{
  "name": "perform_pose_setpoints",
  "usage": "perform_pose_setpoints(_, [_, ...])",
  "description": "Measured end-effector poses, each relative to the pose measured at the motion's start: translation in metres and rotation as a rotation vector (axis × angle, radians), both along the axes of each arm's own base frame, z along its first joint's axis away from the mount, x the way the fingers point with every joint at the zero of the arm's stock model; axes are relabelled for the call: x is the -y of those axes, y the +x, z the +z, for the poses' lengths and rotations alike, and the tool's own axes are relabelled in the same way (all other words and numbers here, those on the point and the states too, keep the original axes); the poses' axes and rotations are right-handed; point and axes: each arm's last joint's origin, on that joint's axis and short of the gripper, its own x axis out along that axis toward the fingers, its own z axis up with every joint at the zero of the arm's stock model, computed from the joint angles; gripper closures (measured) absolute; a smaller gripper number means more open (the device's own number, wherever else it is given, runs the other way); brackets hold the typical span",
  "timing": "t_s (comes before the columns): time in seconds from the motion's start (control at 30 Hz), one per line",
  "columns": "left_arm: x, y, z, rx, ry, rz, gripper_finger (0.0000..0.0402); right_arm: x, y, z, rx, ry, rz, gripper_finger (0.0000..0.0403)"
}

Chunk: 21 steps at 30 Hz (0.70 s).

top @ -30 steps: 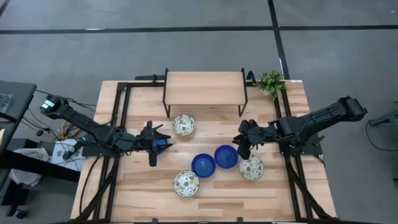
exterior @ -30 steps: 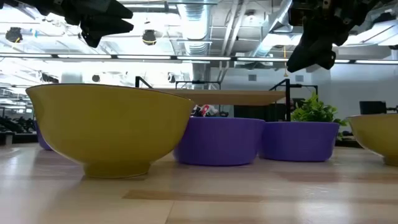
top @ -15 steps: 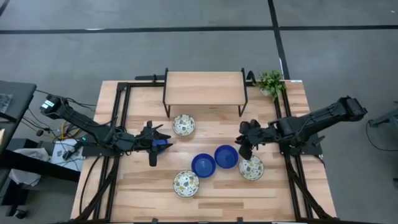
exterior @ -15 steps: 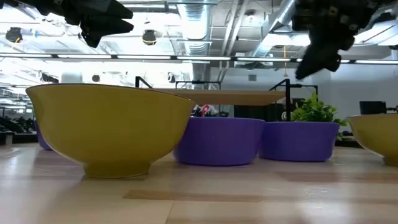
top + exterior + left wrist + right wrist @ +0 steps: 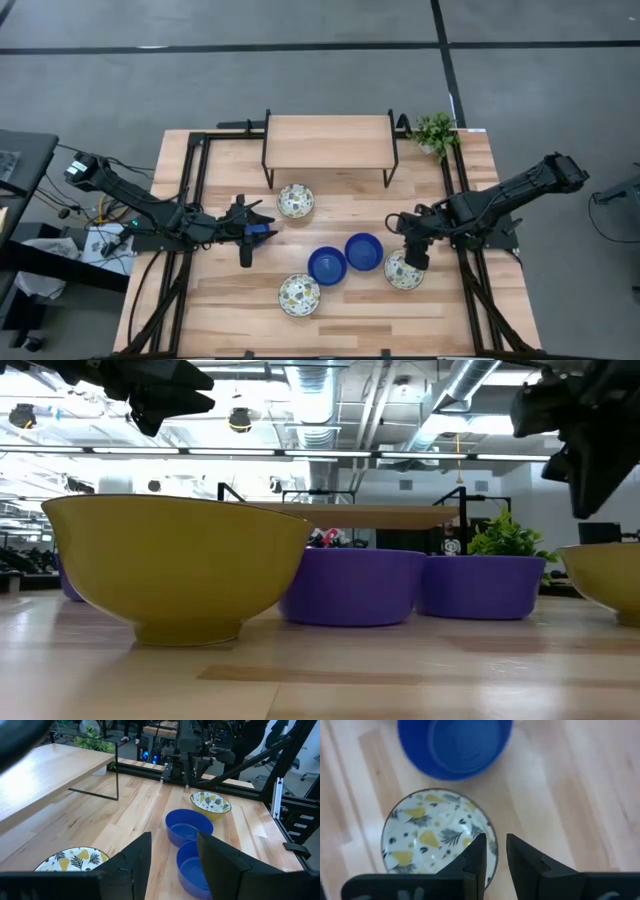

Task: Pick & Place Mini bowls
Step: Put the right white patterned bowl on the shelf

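Nearest the table's front edge sits a patterned bowl, alone on the wooden table; in the low view it fills the foreground as a yellow-sided bowl. Just behind it, two blue bowls stand side by side and touching or nearly so: the front blue bowl and the rear blue bowl, both upright.

To the right of the blue pair, close beside the rear one, lies a second patterned bowl. The right gripper hangs directly over the rim of that bowl on the side away from the blue bowls, pointing downward. Its wrist camera looks straight down on the bowl, with the two dark fingers framing the rim; a narrow gap shows between them, and they pinch nothing. A blue bowl lies just beyond.

Farther back and to the left, the left gripper waits above bare wood, close to a third patterned bowl. Its fingers are spread with nothing between them.

Beyond that, the third patterned bowl rests just in front of a low wooden shelf on black legs. At the far right corner of the table stands a small green plant.
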Motion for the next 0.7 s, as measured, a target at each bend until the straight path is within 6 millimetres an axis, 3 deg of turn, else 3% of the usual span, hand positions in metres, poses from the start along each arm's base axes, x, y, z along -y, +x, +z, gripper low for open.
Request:
perform_pose_setpoints(0.47, [0.0000, 0.0000, 0.0000, 0.000, 0.000, 0.000, 0.0245, -0.0005, -0.0002, 0.0000, 0.000, 0.003, 0.085, 0.0338])
perform_pose_setpoints(0.7, [0.0000, 0.0000, -0.0001, 0.000, 0.000, 0.000, 0.0245, -0.0012, 0.0002, -0.0017, 0.019, -0.027, 0.080, 0.0312])
